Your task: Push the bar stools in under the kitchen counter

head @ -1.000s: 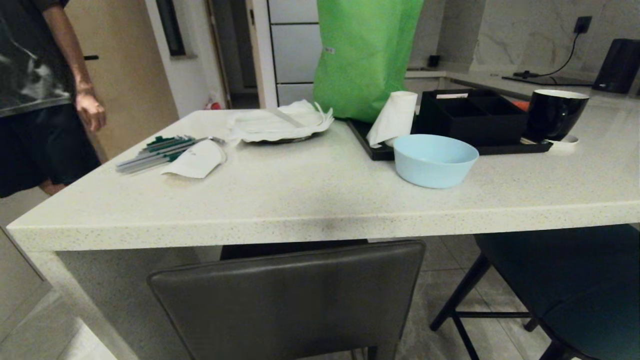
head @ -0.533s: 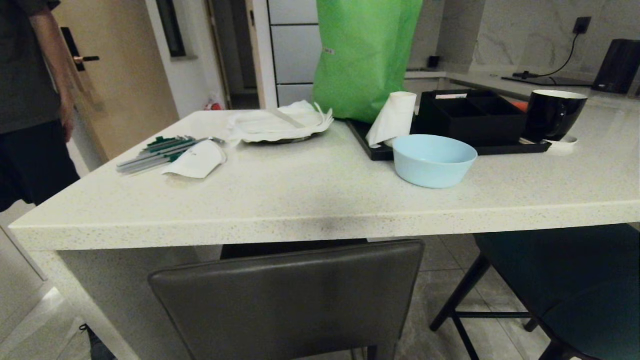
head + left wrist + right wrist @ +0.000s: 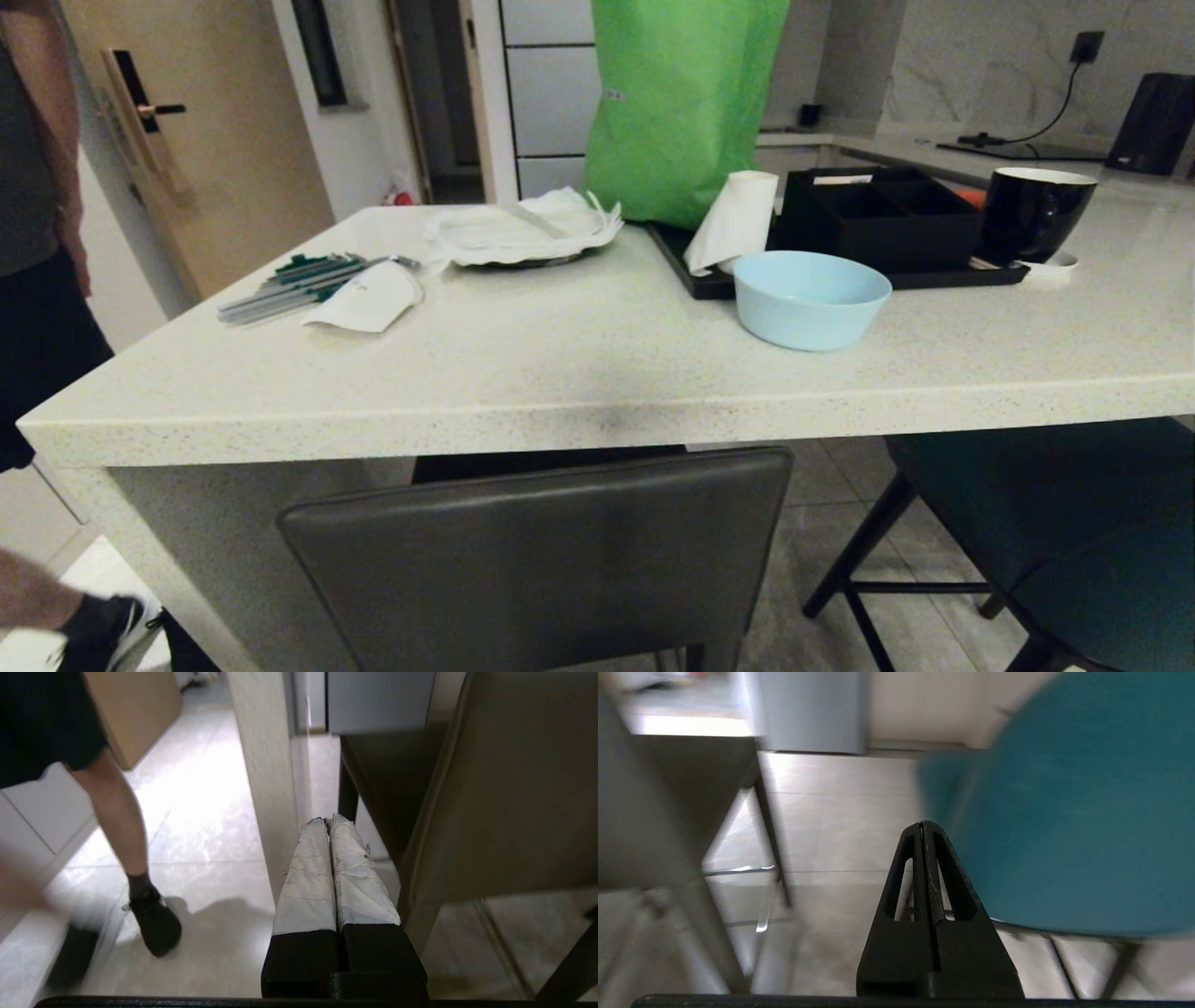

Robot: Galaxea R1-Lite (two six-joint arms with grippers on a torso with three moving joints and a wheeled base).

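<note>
Stools sit at the near side of the kitchen counter (image 3: 597, 373), and they are why the robot is parked here: the dark grey stool (image 3: 551, 551) stands straight ahead with its square back just below the thick stone edge and its seat already reaching under the worktop, while the teal stool (image 3: 1074, 523) is off to the right, its seat partly beneath the overhang. Neither arm shows from the head camera; both hang low, below counter height. The left gripper (image 3: 328, 820) has its pale taped fingers pressed flat together, holding nothing, and points into the gap between the counter's slab end panel (image 3: 266, 779) and the grey stool's back (image 3: 504, 793). The right gripper (image 3: 922, 823) is likewise closed and empty, just beside the teal seat (image 3: 1064, 826). Pinched-shut fingers make a blunt tip, which I judge suits shoving better than grasping. A person (image 3: 37, 233) walks past the counter's left end, so any push should wait for clear floor.
</note>
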